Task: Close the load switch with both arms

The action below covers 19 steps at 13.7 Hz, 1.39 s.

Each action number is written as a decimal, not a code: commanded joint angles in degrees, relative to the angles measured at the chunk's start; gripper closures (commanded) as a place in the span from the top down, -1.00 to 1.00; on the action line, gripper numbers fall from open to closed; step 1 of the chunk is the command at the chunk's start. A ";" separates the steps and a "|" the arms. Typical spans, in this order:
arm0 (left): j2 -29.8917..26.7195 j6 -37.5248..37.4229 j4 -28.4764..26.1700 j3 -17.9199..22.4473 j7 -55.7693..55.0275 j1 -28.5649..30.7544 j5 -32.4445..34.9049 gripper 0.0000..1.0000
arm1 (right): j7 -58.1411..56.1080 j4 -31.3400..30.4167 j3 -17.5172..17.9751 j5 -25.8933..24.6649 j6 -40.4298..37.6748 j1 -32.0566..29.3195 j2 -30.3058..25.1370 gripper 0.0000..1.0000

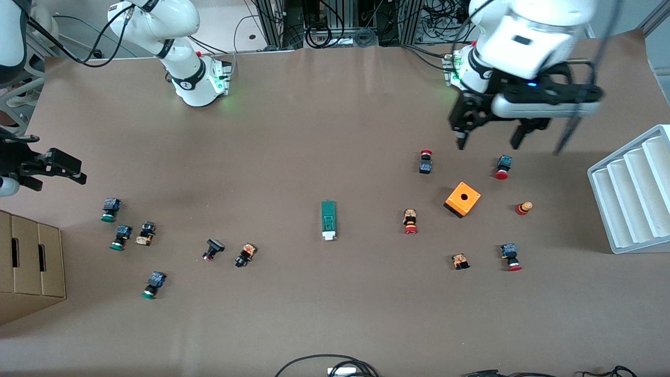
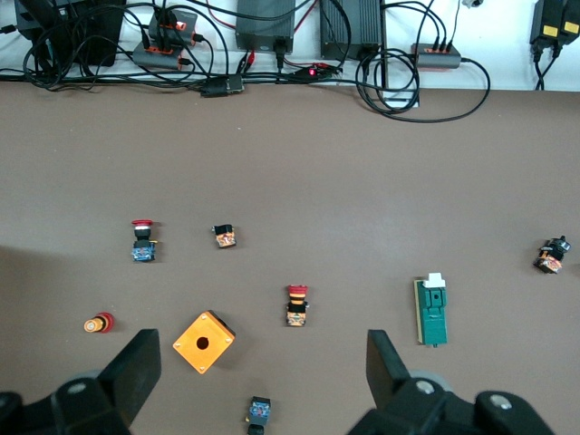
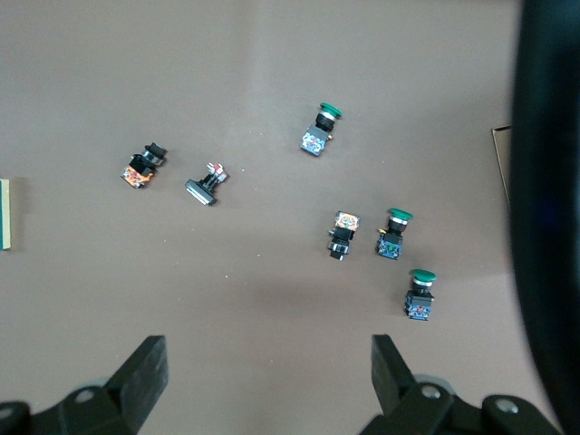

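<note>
Lying flat, slim green load switch (image 1: pixel 328 220) shows its white end; both grippers gape empty.

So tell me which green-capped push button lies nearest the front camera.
The green-capped push button lying lowest in the front view, alone below the other two green-capped ones, which sit farther from the camera beside the cardboard box.

Matt brown table (image 1: pixel 314 131), glossy white plastic arms (image 1: pixel 157 21).

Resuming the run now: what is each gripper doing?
Left gripper: open, holding nothing, over the table.
Right gripper: open, holding nothing.
</note>
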 commanded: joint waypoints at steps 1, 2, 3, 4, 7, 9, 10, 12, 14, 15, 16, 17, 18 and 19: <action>-1.51 -0.56 -0.83 4.01 2.29 1.48 -4.52 1.00 | 0.12 0.92 -0.04 -0.63 0.21 0.02 0.25 1.00; -1.51 -0.73 -1.00 6.12 2.29 1.40 -4.88 1.00 | 0.12 0.92 0.04 -0.63 0.21 0.02 0.25 1.00; -1.34 -1.17 -1.18 8.06 2.29 1.40 -6.02 1.00 | 0.12 0.92 -0.04 -0.63 0.21 0.02 0.25 1.00; -1.08 -1.44 -1.27 10.17 2.29 1.40 -6.64 1.00 | 0.12 0.92 -0.04 -0.63 0.21 0.02 0.25 1.00; -0.46 -1.79 -2.58 15.88 6.58 1.48 -6.73 1.00 | 0.21 0.92 -0.04 -0.63 0.21 0.02 0.25 1.00; 0.24 -1.79 -3.72 18.35 8.09 1.48 -6.82 1.00 | 0.21 0.92 -0.04 -0.55 0.21 0.02 0.25 1.00; 0.25 -2.14 -4.16 18.45 7.92 1.22 -6.99 1.00 | 0.21 0.92 0.04 -0.55 0.21 0.02 0.25 1.00; 0.95 -2.23 -5.30 18.01 7.48 -0.52 -6.38 1.00 | 0.21 0.92 -0.04 -0.55 0.21 0.02 0.25 1.00; 1.21 -0.83 -7.58 17.92 6.43 -2.73 -6.99 1.00 | 0.21 0.92 -0.04 -0.55 0.21 0.02 0.25 1.00; 1.56 1.44 -8.73 17.40 5.99 -3.08 -6.82 1.00 | 0.21 0.92 -0.04 -0.63 0.21 0.02 0.25 1.00; 1.56 2.85 -10.04 17.14 5.81 -3.00 -6.64 1.00 | 0.21 0.92 0.04 -0.63 0.21 0.02 0.25 1.00; 1.56 3.56 -11.10 17.13 6.42 -2.82 -6.82 1.00 | 0.21 0.92 -0.04 -0.63 0.21 0.02 0.25 1.00; 1.39 3.57 -11.63 17.13 6.34 -2.73 -6.47 1.00 | 0.21 0.92 0.04 -0.55 0.21 0.02 0.25 1.00; 1.13 3.22 -11.72 17.39 6.16 -2.30 -6.03 1.00 | 0.21 0.92 0.04 -0.63 0.21 0.02 0.25 1.00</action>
